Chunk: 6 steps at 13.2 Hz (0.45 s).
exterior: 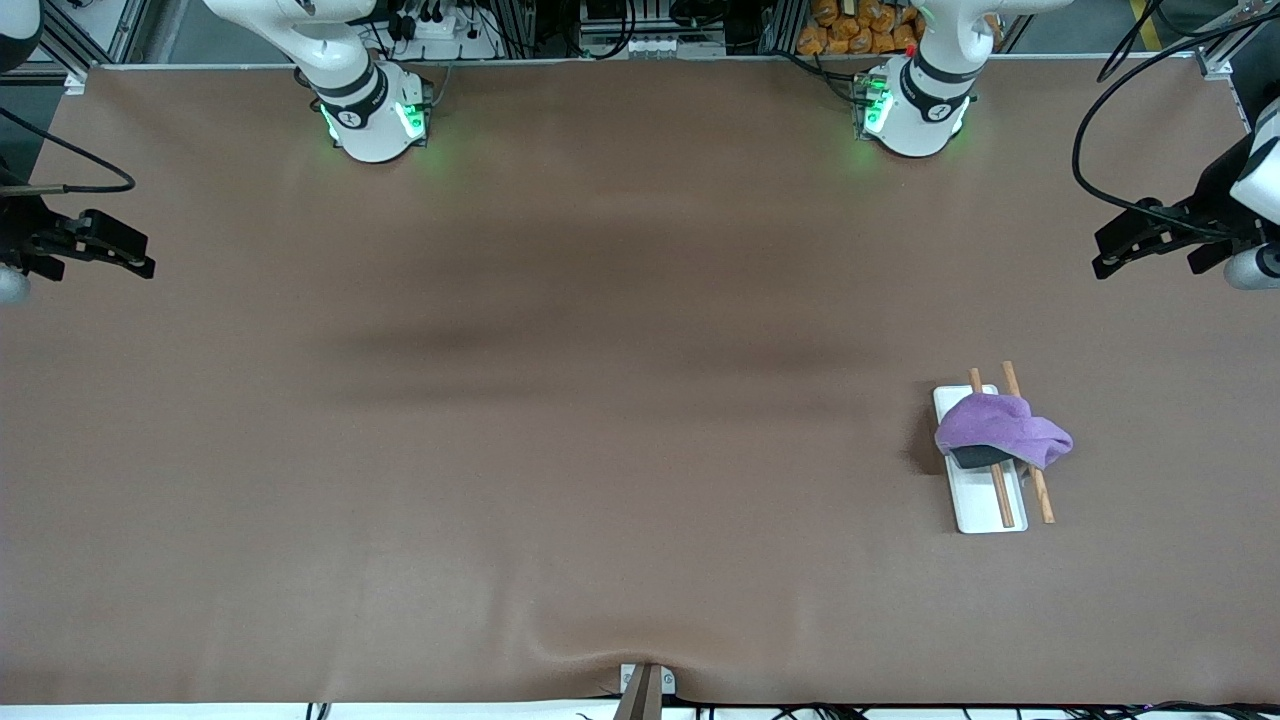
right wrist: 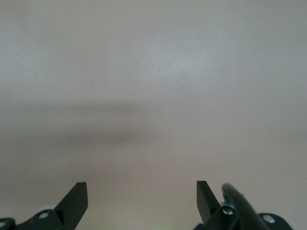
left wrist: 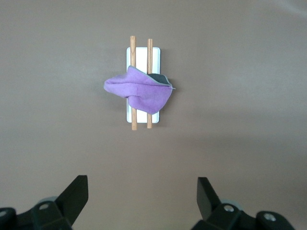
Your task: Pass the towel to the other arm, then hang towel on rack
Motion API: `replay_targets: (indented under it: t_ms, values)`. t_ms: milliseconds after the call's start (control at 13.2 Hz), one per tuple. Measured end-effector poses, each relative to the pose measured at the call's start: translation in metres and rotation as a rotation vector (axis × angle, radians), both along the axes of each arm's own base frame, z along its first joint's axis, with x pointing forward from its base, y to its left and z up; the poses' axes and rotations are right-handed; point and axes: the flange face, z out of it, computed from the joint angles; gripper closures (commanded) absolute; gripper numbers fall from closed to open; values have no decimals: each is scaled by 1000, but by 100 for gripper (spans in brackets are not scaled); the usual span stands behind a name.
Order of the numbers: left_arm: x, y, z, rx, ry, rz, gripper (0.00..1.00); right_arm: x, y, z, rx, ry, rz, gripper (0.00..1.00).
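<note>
The lilac-purple towel (exterior: 1000,425) lies draped across the two wooden rods (exterior: 1040,495) of the rack, whose white base (exterior: 985,510) sits toward the left arm's end of the table. A dark grey underside shows at one edge. In the left wrist view the towel (left wrist: 141,91) covers the middle of the rack (left wrist: 142,116). My left gripper (exterior: 1100,265) is open and empty, held up at the left arm's end of the table; its jaws (left wrist: 142,191) stand wide apart. My right gripper (exterior: 148,265) is open and empty at the other end, over bare cloth (right wrist: 142,194).
The brown table cover (exterior: 600,450) has a crease near a metal bracket (exterior: 645,685) at the edge nearest the front camera. The two arm bases (exterior: 375,115) (exterior: 915,110) stand along the farthest edge. Orange items (exterior: 860,25) lie off the table past them.
</note>
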Motion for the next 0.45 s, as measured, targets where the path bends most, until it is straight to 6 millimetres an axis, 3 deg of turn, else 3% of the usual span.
replay_targets:
  t_ms: [453]
  values:
    - [-2,2,-2,2,18,3,0,0,0,0,0,0,0,0]
